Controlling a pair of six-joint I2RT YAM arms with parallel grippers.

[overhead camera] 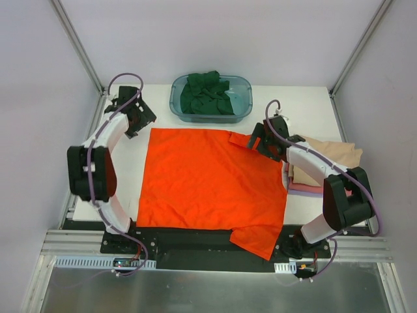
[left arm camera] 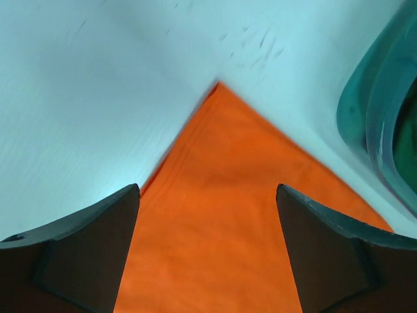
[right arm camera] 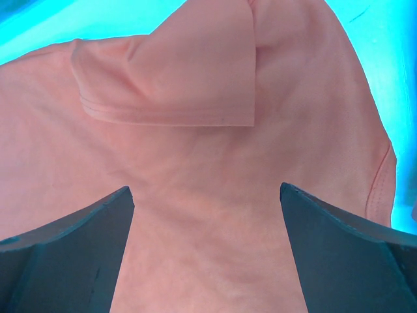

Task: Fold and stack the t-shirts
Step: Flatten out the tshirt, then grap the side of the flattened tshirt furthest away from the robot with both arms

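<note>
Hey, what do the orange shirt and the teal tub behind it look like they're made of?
Orange shirt: soft matte knit cloth, likely cotton jersey; it lies limp and flat with faint wrinkles, and the right wrist view shows a stitched sleeve hem.
Teal tub: translucent, glossy, probably plastic; the dark green cloth inside shows through its wall.

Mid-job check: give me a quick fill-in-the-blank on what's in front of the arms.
The t-shirt spread flat on the table is ____.
The teal tub holds crumpled shirts coloured dark ____.
At the table's right edge, the folded beige shirt lies on a ____ one.
The left arm holds its jaws ____ over the flat shirt's far corner.
Missing: orange; green; pink; open.
</note>
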